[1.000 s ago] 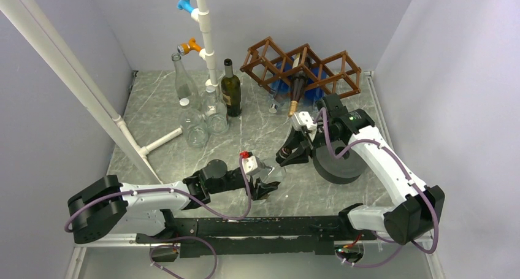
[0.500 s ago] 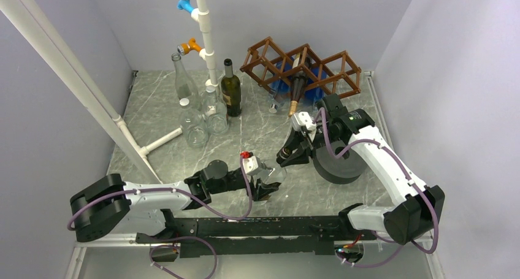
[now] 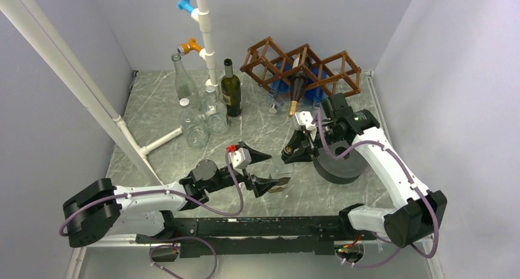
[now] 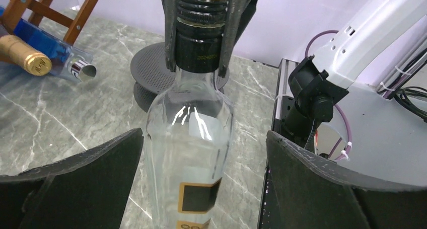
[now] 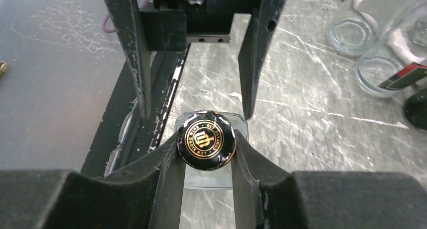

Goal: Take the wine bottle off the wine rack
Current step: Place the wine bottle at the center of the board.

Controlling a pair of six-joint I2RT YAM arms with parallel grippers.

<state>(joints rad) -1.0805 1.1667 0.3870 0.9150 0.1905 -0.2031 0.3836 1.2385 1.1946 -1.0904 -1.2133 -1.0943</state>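
Starting on the left: the left hand (image 3: 270, 170) is spread wide, its two dark fingers (image 4: 90, 163) standing off on either side of the wine bottle (image 4: 189, 138) with clear daylight between them and the glass. It touches nothing.

Moving to the middle, there's the bottle itself, clear glass and upright, with a black-and-gold label (image 4: 200, 196) low on the body. It sits between the left hand's fingers, down near the front of the tabletop (image 3: 263, 122) and well apart from the wine rack (image 3: 302, 64). Whether its base rests on the marble I can't tell.

I'd call this one stiff, smooth and slippery, and breakable if it tips. It looks empty, so probably not heavy. The best places to take hold look like the neck under the cap, where a ridge gives some purchase, or the straight body at label height.

On to the right: the right hand (image 3: 292, 152) comes in from the side and is clamped narrow on the black cap (image 5: 206, 140), fingers pinching both sides. That grip alone carries the bottle, high up, so any sway would swing the body.

Just beside it sits a dark round disc (image 3: 336, 162). Back in the rack, a gold-foiled bottle (image 3: 296, 95) lies in its cell.
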